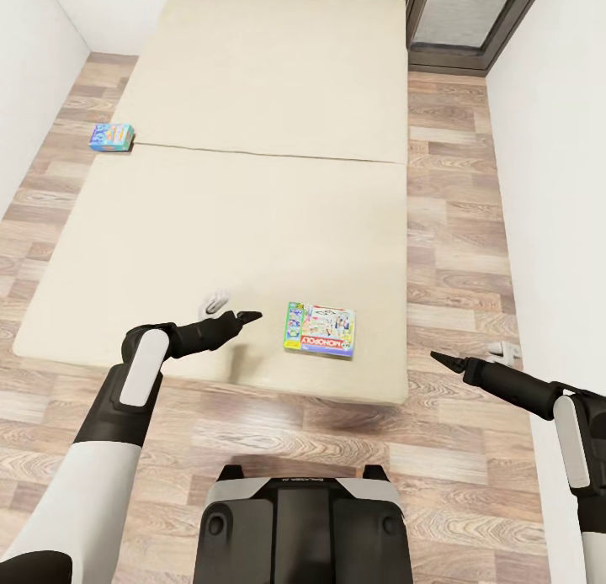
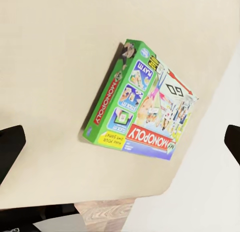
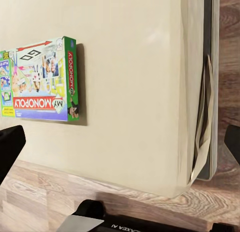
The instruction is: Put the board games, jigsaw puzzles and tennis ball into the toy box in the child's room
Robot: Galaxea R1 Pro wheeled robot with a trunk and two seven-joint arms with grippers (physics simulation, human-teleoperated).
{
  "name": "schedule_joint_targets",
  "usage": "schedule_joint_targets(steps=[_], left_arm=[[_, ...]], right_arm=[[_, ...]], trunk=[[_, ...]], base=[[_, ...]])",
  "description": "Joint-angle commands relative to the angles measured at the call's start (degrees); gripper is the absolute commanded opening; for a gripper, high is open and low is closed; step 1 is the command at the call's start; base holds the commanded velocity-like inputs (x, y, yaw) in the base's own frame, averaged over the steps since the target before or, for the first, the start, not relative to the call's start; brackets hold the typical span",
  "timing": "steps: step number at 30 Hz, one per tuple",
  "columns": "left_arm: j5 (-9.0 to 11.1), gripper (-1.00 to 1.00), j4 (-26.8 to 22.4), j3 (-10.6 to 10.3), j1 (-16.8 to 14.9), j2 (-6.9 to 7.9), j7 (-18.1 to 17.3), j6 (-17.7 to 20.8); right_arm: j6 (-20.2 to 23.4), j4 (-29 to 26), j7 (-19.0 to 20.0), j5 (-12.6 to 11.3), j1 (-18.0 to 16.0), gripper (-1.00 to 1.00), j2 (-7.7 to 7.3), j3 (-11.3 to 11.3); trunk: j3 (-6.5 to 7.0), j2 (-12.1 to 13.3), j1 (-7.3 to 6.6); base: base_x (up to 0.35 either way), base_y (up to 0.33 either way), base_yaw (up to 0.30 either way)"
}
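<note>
left arm: raised from lower left, elbow bent, black forearm reaching forward and inward
left gripper (image 1: 246, 316): fingers spread apart, nothing between them, pointing right
right arm: comes in from lower right, forearm angled inward
right gripper (image 1: 446, 361): fingers apart, nothing held, pointing left
base (image 1: 303, 525): dark, bottom centre

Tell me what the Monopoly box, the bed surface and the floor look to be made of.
Monopoly box: likely printed cardboard with a slight sheen, judging by sharp edges and full-colour artwork.
Bed surface: a matte beige, fabric-like cover, uniform with one seam across it; the exact textile is unclear.
Floor: wood-look planks with visible grain and plank joints, lightly glossy; whether real wood or laminate cannot be told.
</note>
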Motion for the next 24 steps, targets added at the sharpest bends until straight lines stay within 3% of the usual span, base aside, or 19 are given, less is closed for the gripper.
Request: schedule_joint_targets(steps=[1,24], left_arm=[[0.13,1.00,0.03,0.02,-0.02,-0.01,0.05,0.27],[0.11,1.00,4.27,-0.13,-0.02,-0.38,-0.06,0.07]], right_arm=[[0.29,-0.01,0.20,-0.01,-0.03,1.00,0.00,-0.06],[0.29,-0.09,0.20,-0.01,-0.03,1.00,0.00,-0.06]], trunk=[[-0.03,-0.05,0.01],[-0.03,-0.05,0.01]], base=[[0.000,0.000,0.000],[0.000,0.000,0.000]])
